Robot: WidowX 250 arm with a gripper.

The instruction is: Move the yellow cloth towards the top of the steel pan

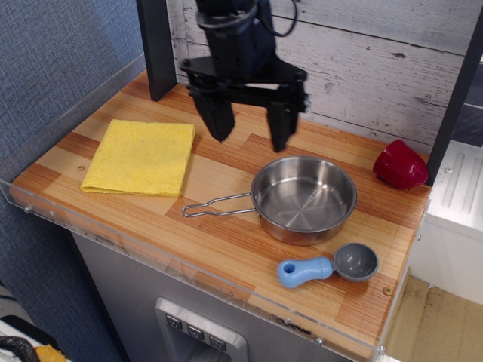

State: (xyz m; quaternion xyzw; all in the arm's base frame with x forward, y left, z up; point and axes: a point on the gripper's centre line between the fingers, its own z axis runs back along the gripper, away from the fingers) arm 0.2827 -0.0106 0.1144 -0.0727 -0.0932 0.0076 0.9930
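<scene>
The yellow cloth (140,157) lies flat and folded on the left side of the wooden table. The steel pan (303,198) sits right of centre, its wire-loop handle (215,205) pointing left toward the cloth. My gripper (249,139) hangs open above the table behind the pan's left rim, fingers pointing down with nothing between them. It is to the right of the cloth and apart from it.
A small grey scoop with a blue handle (328,267) lies near the front right edge. A dark red object (399,164) rests at the back right. A black post (158,47) stands at the back left. A clear plastic rim (151,249) borders the table.
</scene>
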